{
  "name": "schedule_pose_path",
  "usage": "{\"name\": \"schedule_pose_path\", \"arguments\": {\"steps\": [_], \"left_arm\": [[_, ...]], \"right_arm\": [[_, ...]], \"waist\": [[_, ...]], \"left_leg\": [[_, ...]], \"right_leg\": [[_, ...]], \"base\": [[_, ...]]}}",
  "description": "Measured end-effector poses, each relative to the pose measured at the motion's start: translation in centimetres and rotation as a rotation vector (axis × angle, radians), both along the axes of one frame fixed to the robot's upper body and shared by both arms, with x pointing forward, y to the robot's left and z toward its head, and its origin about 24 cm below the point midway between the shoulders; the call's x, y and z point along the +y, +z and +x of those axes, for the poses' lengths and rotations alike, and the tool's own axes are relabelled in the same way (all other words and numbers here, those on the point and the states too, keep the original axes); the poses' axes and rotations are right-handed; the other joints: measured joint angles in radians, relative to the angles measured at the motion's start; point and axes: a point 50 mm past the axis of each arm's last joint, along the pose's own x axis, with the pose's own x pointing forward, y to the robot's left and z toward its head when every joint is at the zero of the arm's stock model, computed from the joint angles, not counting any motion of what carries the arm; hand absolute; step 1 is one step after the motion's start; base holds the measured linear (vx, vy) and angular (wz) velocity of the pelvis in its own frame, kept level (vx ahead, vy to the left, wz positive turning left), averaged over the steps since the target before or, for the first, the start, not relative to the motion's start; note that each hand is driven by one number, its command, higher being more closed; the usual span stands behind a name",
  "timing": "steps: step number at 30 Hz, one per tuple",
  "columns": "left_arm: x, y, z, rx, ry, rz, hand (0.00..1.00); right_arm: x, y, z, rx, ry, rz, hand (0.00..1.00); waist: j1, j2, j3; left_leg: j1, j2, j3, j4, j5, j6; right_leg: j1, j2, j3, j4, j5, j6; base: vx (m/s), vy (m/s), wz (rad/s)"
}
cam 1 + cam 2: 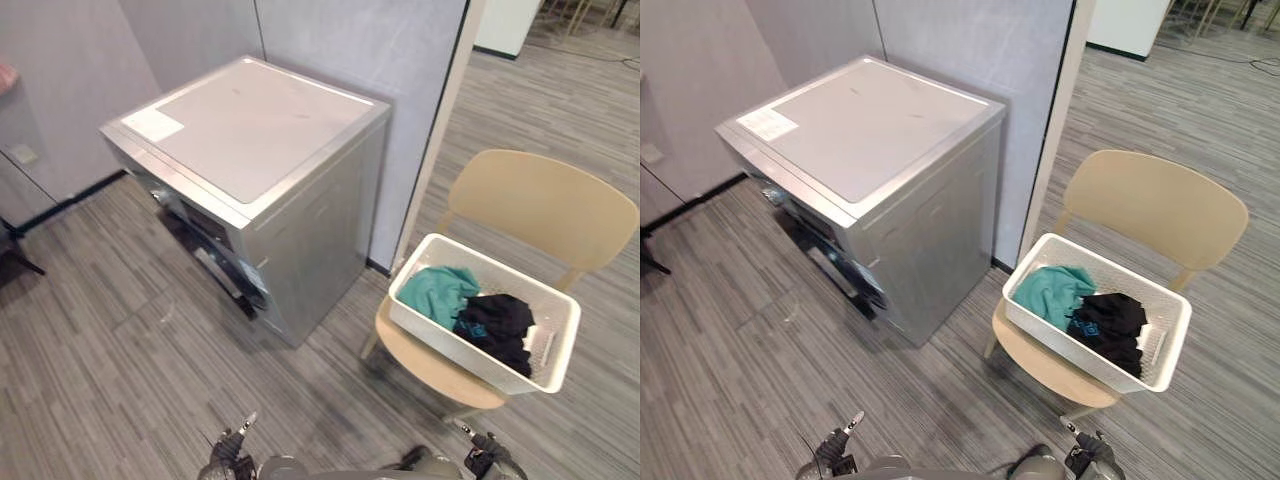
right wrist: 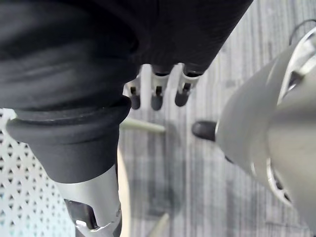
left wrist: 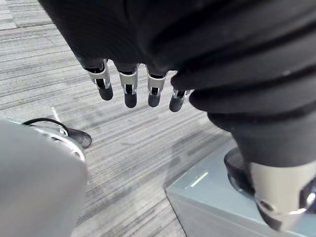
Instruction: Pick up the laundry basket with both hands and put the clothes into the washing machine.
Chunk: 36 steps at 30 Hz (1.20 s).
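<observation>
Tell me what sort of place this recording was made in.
Probably an office or lab corner set up as a mock laundry spot, not a home: the washing machine stands against grey partition panels, the laundry basket of clothes sits on a beige chair, and office-style striped flooring runs on beyond.

An office-like hall staged as a laundry corner: grey partition panels (image 1: 330, 40) and striped grey floor (image 1: 100, 330) running far back, with 1 washer (image 1: 250, 130) against a panel and a basket (image 1: 460, 350) on a tan chair (image 1: 545, 205).
</observation>
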Motion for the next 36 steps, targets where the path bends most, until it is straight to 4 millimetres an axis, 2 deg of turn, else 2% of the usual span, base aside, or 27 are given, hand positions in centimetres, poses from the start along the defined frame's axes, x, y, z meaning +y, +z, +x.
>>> {"name": "schedule_pose_path", "arguments": {"steps": [1, 2, 3, 4, 5, 6, 7, 8, 10, 11, 15, 16, 18, 20, 22, 23, 24, 25, 26, 27, 28, 30, 31, 32, 33, 35, 36], "left_arm": [[0.3, 0.1, 0.1, -0.002, -0.017, 0.015, 0.00], [0.4, 0.1, 0.1, 0.004, -0.055, 0.029, 0.00], [1.0, 0.2, 0.0, 0.010, -0.068, 0.050, 0.00], [1.3, 0.2, -0.2, 0.014, -0.070, 0.059, 0.00], [2.0, 0.2, -0.5, 0.021, -0.061, 0.079, 0.00], [2.6, 0.3, -0.8, 0.020, -0.020, 0.085, 0.00], [2.8, 0.4, -0.8, 0.019, -0.009, 0.088, 0.00], [2.8, 0.3, -1.0, 0.027, 0.005, 0.081, 0.00], [2.5, 0.2, -1.2, 0.031, 0.034, 0.068, 0.00], [2.4, 0.2, -1.2, 0.031, 0.034, 0.066, 0.00], [1.8, 0.2, -1.0, 0.011, 0.072, 0.048, 0.00], [1.9, 0.2, -1.1, 0.011, 0.079, 0.050, 0.00], [2.3, 0.4, -0.8, -0.014, 0.115, 0.052, 0.00], [2.6, 0.8, 0.0, -0.061, 0.156, 0.046, 0.00], [2.1, 0.8, 0.1, -0.071, 0.171, 0.032, 0.00], [1.9, 0.8, 0.1, -0.070, 0.173, 0.027, 0.00], [1.8, 0.8, 0.1, -0.071, 0.175, 0.024, 0.00], [2.0, 0.8, 0.1, -0.076, 0.179, 0.028, 0.00], [1.9, 0.7, -0.3, -0.067, 0.214, 0.020, 0.00], [2.0, 0.7, -0.5, -0.064, 0.225, 0.020, 0.00], [2.2, 0.7, -0.7, -0.061, 0.237, 0.023, 0.00], [2.5, 0.6, -1.2, -0.044, 0.277, 0.025, 0.00], [2.4, 0.5, -1.4, -0.032, 0.284, 0.023, 0.00], [2.4, 0.3, -1.8, -0.013, 0.290, 0.020, 0.00], [3.1, 0.3, -1.8, -0.005, 0.270, 0.041, 0.00], [3.6, 0.3, -1.9, 0.008, 0.248, 0.055, 0.00], [3.6, 0.3, -1.8, 0.015, 0.224, 0.058, 0.00]], "right_arm": [[0.2, 0.0, 0.0, 0.009, 0.016, -0.001, 0.00], [0.6, -0.2, -0.1, 0.020, 0.028, 0.007, 0.00], [1.3, -0.6, -0.9, 0.044, 0.047, 0.019, 0.00], [1.7, -0.8, -1.3, 0.055, 0.051, 0.028, 0.00], [2.7, -1.1, -1.7, 0.065, 0.053, 0.055, 0.00], [3.8, -1.4, -2.3, 0.073, 0.048, 0.081, 0.00], [4.0, -1.4, -2.6, 0.077, 0.048, 0.086, 0.00], [4.2, -1.4, -2.6, 0.067, 0.045, 0.086, 0.00], [4.4, -1.2, -2.7, 0.021, 0.009, 0.102, 0.00], [4.3, -1.2, -3.0, 0.019, 0.000, 0.100, 0.00], [4.3, -1.2, -3.0, 0.016, 0.004, 0.099, 0.00], [4.6, -1.1, -2.3, -0.001, 0.024, 0.102, 0.00], [5.1, -0.7, -0.8, -0.035, 0.081, 0.099, 0.00], [5.7, 0.1, 1.7, -0.110, 0.122, 0.097, 0.00], [5.4, 0.6, 2.4, -0.144, 0.116, 0.083, 0.00], [5.1, 0.8, 2.7, -0.158, 0.116, 0.073, 0.00], [5.1, 0.8, 2.8, -0.162, 0.112, 0.075, 0.00], [5.2, 0.9, 3.0, -0.170, 0.111, 0.078, 0.00], [5.2, 1.1, 3.3, -0.179, 0.110, 0.079, 0.00], [5.2, 1.0, 3.1, -0.174, 0.106, 0.083, 0.00], [5.2, 0.9, 2.8, -0.167, 0.105, 0.084, 0.00], [5.0, 0.8, 2.4, -0.154, 0.098, 0.078, 0.00], [4.8, 0.7, 2.2, -0.149, 0.094, 0.074, 0.00], [4.6, 0.6, 1.9, -0.138, 0.088, 0.072, 0.00], [5.1, 0.2, 1.4, -0.114, 0.073, 0.097, 0.00], [6.2, -0.1, 1.2, -0.104, 0.070, 0.131, 0.00], [6.6, -0.2, 1.2, -0.102, 0.070, 0.141, 0.00]], "waist": [[-0.002, -0.001, 0.004], [-0.005, -0.014, 0.015], [-0.010, -0.014, 0.019], [-0.015, -0.007, 0.023], [-0.020, -0.033, 0.023], [-0.023, -0.079, 0.015], [-0.018, -0.088, 0.015], [-0.016, -0.087, 0.015], [-0.020, -0.089, 0.010], [-0.024, -0.092, 0.008], [-0.016, -0.074, -0.004], [0.000, -0.076, -0.010], [0.006, -0.088, -0.009], [0.001, -0.098, 0.010], [0.010, -0.076, 0.025], [0.029, -0.071, 0.028], [0.030, -0.084, 0.029], [0.029, -0.073, 0.027], [0.029, -0.064, 0.029], [0.028, -0.068, 0.027], [0.028, -0.075, 0.025], [0.027, -0.084, 0.025], [0.028, -0.079, 0.022], [0.027, -0.080, 0.018], [0.030, -0.119, 0.004], [0.028, -0.135, -0.012], [0.030, -0.140, -0.022]], "left_leg": [[-0.001, -0.022, -0.017, -0.002, -0.001, 0.017], [-0.002, -0.040, -0.043, 0.005, -0.015, 0.040], [-0.008, -0.047, -0.082, 0.018, -0.018, 0.042], [-0.015, -0.044, -0.101, 0.023, -0.021, 0.036], [-0.030, -0.042, -0.151, 0.026, -0.017, 0.039], [-0.063, -0.056, -0.192, 0.046, -0.010, 0.039], [-0.078, -0.059, -0.208, 0.061, -0.009, 0.038], [-0.092, -0.055, -0.239, 0.067, -0.006, 0.042], [-0.098, -0.066, -0.290, 0.031, 0.046, 0.088], [-0.098, -0.070, -0.293, 0.022, 0.055, 0.099], [-0.108, -0.090, -0.315, 0.003, 0.093, 0.070], [-0.113, -0.094, -0.318, 0.005, 0.100, 0.059], [-0.157, -0.102, -0.315, 0.058, 0.100, 0.059], [-0.293, -0.117, -0.301, 0.271, 0.099, 0.060], [-0.352, -0.114, -0.273, 0.415, 0.103, 0.065], [-0.362, -0.117, -0.232, 0.418, 0.116, 0.084], [-0.355, -0.112, -0.210, 0.393, 0.105, 0.114], [-0.354, -0.092, -0.167, 0.397, 0.079, 0.145], [-0.359, -0.037, -0.122, 0.422, 0.045, 0.184], [-0.357, -0.016, -0.111, 0.413, 0.042, 0.187], [-0.352, 0.020, -0.095, 0.380, 0.043, 0.186], [-0.314, 0.101, -0.058, 0.245, 0.058, 0.165], [-0.296, 0.111, -0.046, 0.216, 0.068, 0.148], [-0.275, 0.107, 0.001, 0.205, 0.094, 0.015], [-0.280, 0.044, 0.011, 0.213, 0.072, 0.048], [-0.295, -0.004, 0.012, 0.235, 0.039, 0.068], [-0.301, -0.026, 0.014, 0.267, 0.007, 0.086]], "right_leg": [[-0.001, -0.026, 0.024, 0.015, 0.005, -0.003], [-0.004, -0.032, 0.143, 0.033, 0.007, -0.006], [-0.009, -0.002, 0.318, 0.050, 0.001, -0.010], [-0.016, 0.026, 0.419, 0.062, -0.022, -0.012], [-0.020, 0.105, 0.596, 0.118, -0.122, 0.040], [-0.011, 0.163, 0.669, 0.126, -0.237, 0.070], [-0.009, 0.168, 0.683, 0.120, -0.265, 0.088], [-0.009, 0.189, 0.682, 0.123, -0.281, 0.080], [0.004, 0.238, 0.739, 0.120, -0.332, 0.070], [0.011, 0.246, 0.749, 0.115, -0.336, 0.064], [0.077, 0.225, 0.661, 0.065, -0.318, 0.063], [0.095, 0.224, 0.644, 0.045, -0.311, 0.062], [0.106, 0.225, 0.624, 0.031, -0.301, 0.055], [0.120, 0.225, 0.607, 0.032, -0.295, 0.047], [0.155, 0.224, 0.570, 0.040, -0.307, 0.041], [0.162, 0.198, 0.562, 0.054, -0.337, 0.038], [0.159, 0.179, 0.547, 0.056, -0.339, 0.038], [0.157, 0.177, 0.532, 0.055, -0.333, 0.044], [0.153, 0.175, 0.510, 0.052, -0.325, 0.053], [0.153, 0.169, 0.503, 0.051, -0.322, 0.058], [0.147, 0.160, 0.496, 0.044, -0.309, 0.067], [0.138, 0.117, 0.485, 0.031, -0.280, 0.117], [0.143, 0.108, 0.486, 0.024, -0.275, 0.127], [0.165, 0.075, 0.487, -0.001, -0.260, 0.156], [0.179, 0.032, 0.513, -0.051, -0.212, 0.158], [0.186, 0.002, 0.552, -0.107, -0.107, 0.151], [0.194, -0.014, 0.575, -0.122, -0.044, 0.169]], "base": [[-0.16, 0.142, 0.43], [-0.18, 0.159, 0.74], [-0.20, 0.157, 0.79], [-0.16, 0.078, 0.96], [-0.12, -0.050, 1.01], [-0.08, -0.124, 0.94], [-0.07, -0.162, 0.71], [-0.06, -0.132, 0.57], [-0.02, -0.197, 0.92], [0.06, -0.183, 1.11], [0.10, -0.012, 0.77], [0.07, 0.017, 0.50], [0.06, 0.030, 0.54], [-0.01, 0.044, 0.74], [-0.11, 0.060, 0.64], [-0.13, 0.110, 0.50], [-0.10, 0.133, 0.43], [-0.08, 0.145, 0.46], [-0.06, 0.140, 0.46], [0.00, 0.176, 0.40], [0.05, 0.229, 0.28], [0.10, 0.326, 0.28], [0.16, 0.431, 0.28], [0.18, 0.471, 0.21], [0.19, 0.480, 0.25], [0.16, 0.439, 0.15], [0.15, 0.490, 0.09]]}}
